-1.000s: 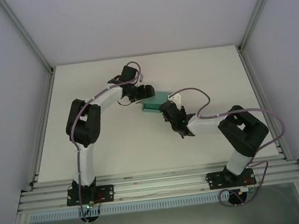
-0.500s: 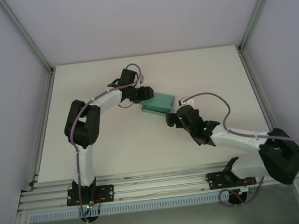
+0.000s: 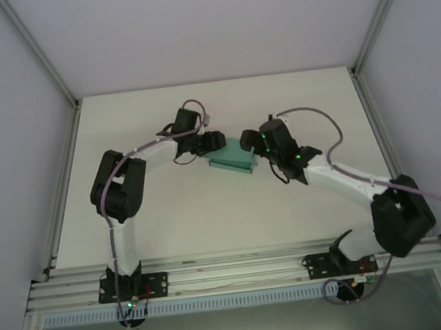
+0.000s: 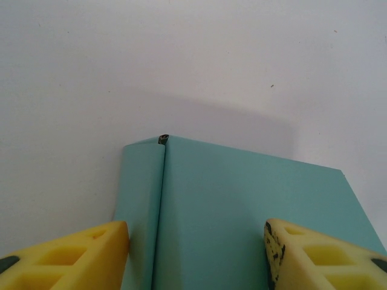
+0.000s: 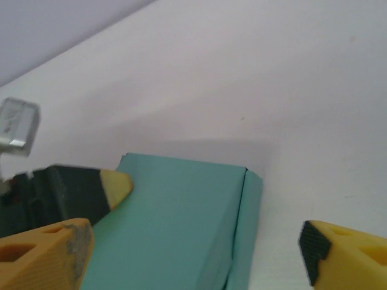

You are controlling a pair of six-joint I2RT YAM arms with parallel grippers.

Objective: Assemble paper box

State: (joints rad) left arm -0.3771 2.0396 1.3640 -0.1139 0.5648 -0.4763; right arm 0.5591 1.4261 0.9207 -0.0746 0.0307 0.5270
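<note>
My left gripper is part open and my right gripper is spread wide, one at each end of the teal paper box; it's sitting mid-counter, a bit toward the far edge.

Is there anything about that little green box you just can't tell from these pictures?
- Top view: the left gripper and right gripper cover part of the paper box, and its seams are too small to read.
- Left wrist view: the box's near part is cut off by the bottom edge.
- Right wrist view: the same cut-off; the box's own panels hide its inside.
</note>
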